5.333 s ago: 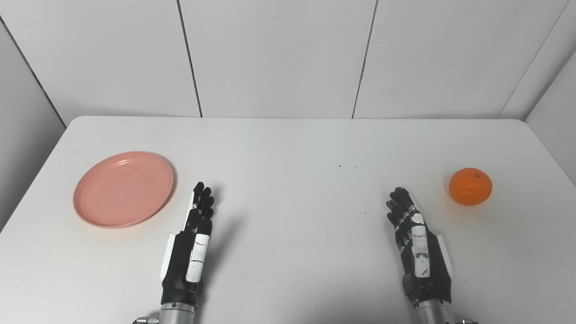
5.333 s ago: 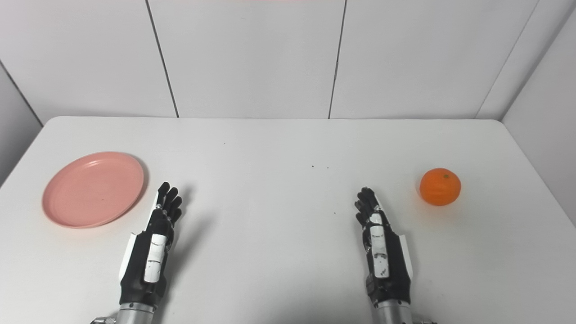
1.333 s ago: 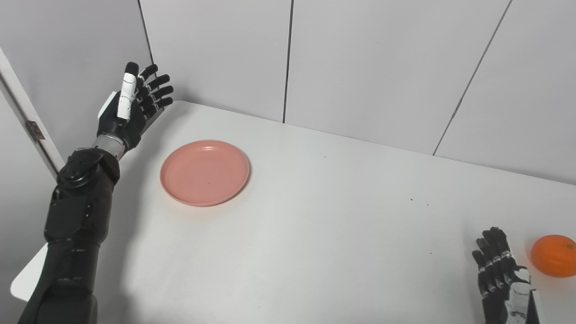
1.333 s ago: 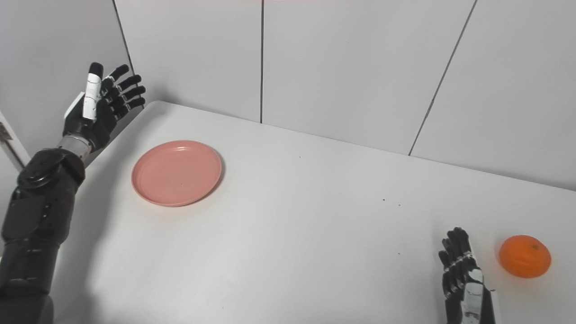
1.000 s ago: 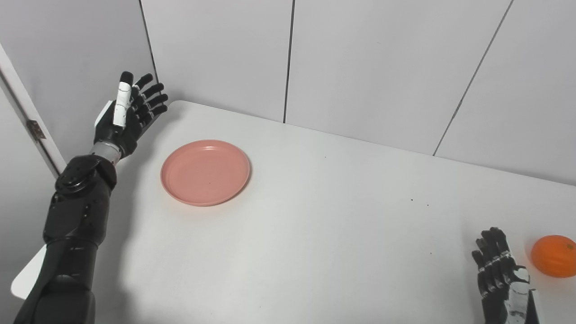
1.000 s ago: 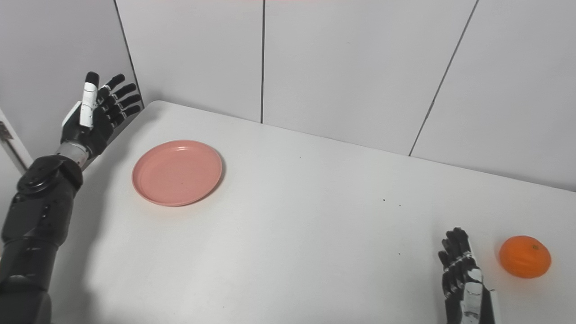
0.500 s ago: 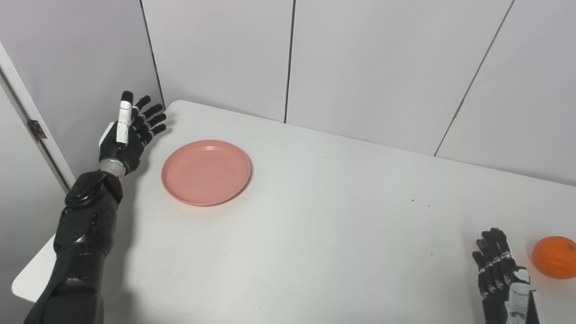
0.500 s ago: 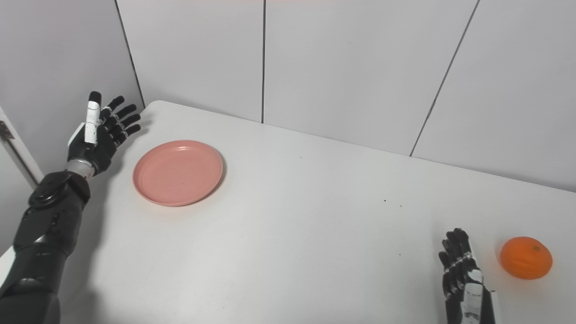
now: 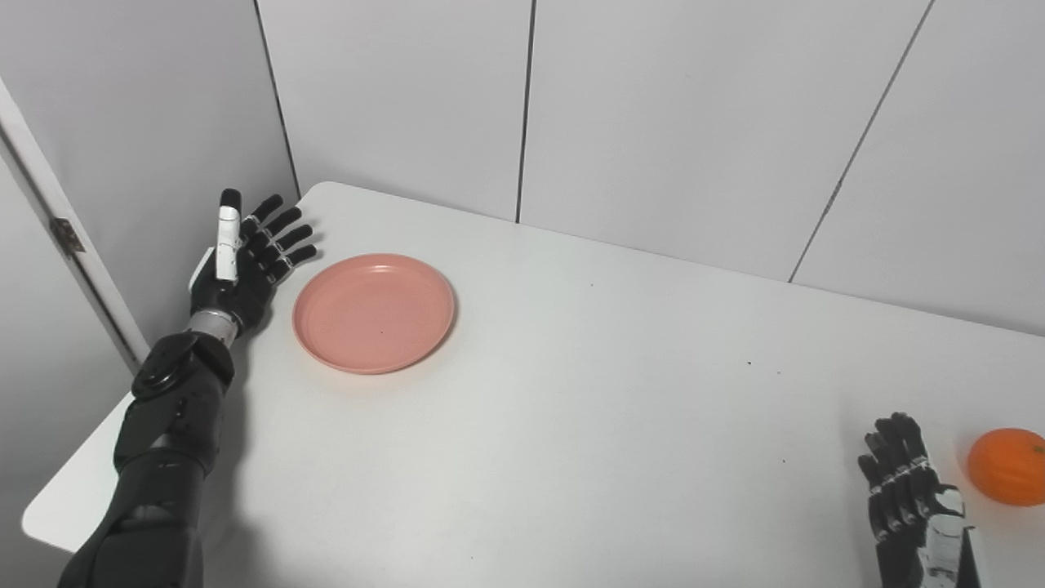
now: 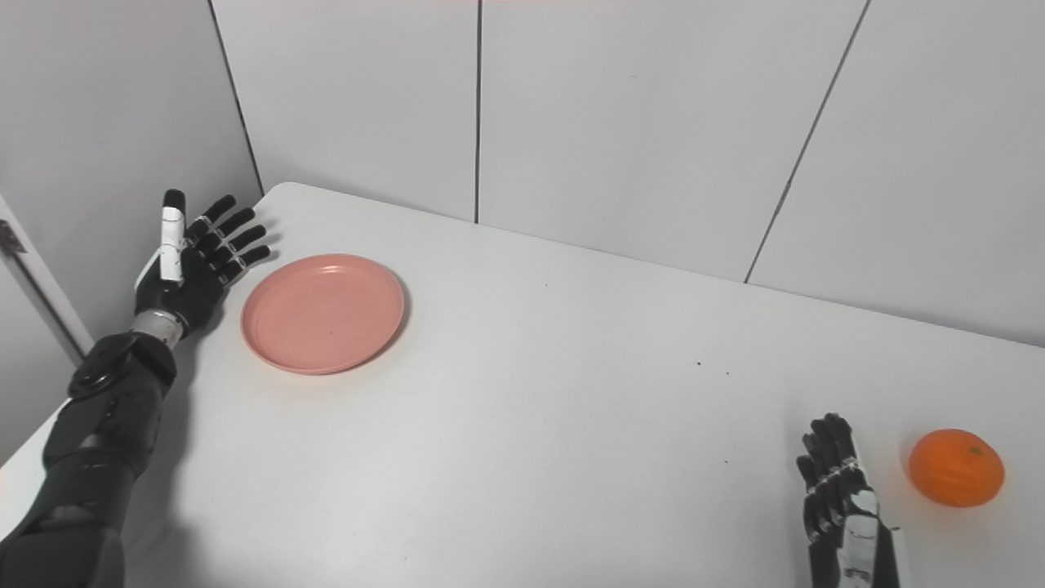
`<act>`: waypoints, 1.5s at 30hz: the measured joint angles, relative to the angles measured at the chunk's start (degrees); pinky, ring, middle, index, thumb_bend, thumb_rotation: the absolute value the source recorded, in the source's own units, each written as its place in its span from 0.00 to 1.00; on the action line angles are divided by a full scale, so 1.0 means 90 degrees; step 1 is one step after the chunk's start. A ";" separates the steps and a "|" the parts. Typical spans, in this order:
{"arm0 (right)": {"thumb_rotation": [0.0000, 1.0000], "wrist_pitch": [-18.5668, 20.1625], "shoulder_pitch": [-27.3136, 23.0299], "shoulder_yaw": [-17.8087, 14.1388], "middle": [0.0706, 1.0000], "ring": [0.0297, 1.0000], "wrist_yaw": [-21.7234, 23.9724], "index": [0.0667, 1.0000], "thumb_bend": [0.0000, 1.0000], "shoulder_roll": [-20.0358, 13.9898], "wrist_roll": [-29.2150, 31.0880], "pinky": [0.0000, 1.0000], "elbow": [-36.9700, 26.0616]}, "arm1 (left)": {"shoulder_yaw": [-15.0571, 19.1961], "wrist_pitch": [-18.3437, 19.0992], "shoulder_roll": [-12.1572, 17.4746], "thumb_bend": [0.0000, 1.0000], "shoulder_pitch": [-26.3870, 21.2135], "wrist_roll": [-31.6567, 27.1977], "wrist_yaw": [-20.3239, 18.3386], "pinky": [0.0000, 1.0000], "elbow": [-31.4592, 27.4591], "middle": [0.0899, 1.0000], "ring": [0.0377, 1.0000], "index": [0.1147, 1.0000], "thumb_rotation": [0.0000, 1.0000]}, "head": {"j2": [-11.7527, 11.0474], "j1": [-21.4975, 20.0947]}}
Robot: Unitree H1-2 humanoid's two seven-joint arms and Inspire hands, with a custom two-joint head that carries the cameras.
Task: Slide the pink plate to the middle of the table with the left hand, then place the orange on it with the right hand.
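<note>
Over the last second or so the left robot hand (image 9: pixel 243 263) has come down from high against the wall panel at the upper left of the frame to sit just beside the left rim of the pink plate (image 9: pixel 374 312); its fingers are spread and it holds nothing; whether the fingertips already touch the rim cannot be told from either view, though a thin gap seems to remain. The plate itself has not shifted; it lies flat in the left-centre of the frame, near the far left corner of the worktop (image 9: pixel 571 425), well apart from the middle.

The right robot hand (image 10: pixel 845 510) has stayed put at the lower right of the frame, fingers extended and close together, empty, resting on or just above the surface (which of the two is unclear); the orange (image 10: pixel 956 468) sits just beside it to the right, untouched.

In my judgement the descent places the left palm on the outer side of the plate, ready to push it rightward toward the centre; so the slide has not begun, and the orange step waits on it; the hand probably needs to drop a little lower to catch the low rim rather than ride over it.
</note>
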 measured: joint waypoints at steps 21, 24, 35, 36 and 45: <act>1.00 -0.0001 0.0019 0.0001 0.94 0.96 0.0001 0.92 0.79 -0.0003 0.0024 1.00 -0.0026 | -0.0074 0.0193 -0.0325 1.00 0.0213 -0.0133 -0.0109 0.87 -0.0529 0.89 0.88 0.86 0.80 | 0.0059 -0.0068; 1.00 -0.0001 0.0019 0.0005 0.94 0.96 0.0001 0.92 0.79 -0.0003 0.0023 1.00 -0.0027 | -0.0097 0.0247 -0.0413 1.00 0.0276 -0.0126 0.0005 0.91 -0.0718 0.92 0.91 0.88 0.82 | 0.0059 -0.0078; 1.00 -0.0001 0.0027 0.0007 0.93 0.95 0.0001 0.91 0.81 -0.0003 0.0020 0.98 -0.0045 | -0.0164 0.0293 -0.0476 0.97 0.0292 -0.0129 0.0131 1.00 -0.0822 0.96 0.97 0.87 0.87 | 0.0088 -0.0117; 1.00 -0.0001 0.0028 0.0007 0.93 0.95 0.0001 0.91 0.81 -0.0003 0.0019 0.98 -0.0046 | -0.0182 0.0290 -0.0477 0.97 0.0292 -0.0125 0.0131 1.00 -0.0825 0.96 0.98 0.87 0.88 | 0.0088 -0.0117; 1.00 -0.0001 0.0051 0.0007 0.93 0.95 -0.0001 0.91 0.80 -0.0007 -0.0001 0.97 -0.0061 | -0.0386 0.0348 -0.0542 0.97 0.0338 -0.0142 0.0040 1.00 -0.0975 0.97 0.99 0.91 0.90 | 0.0098 -0.0127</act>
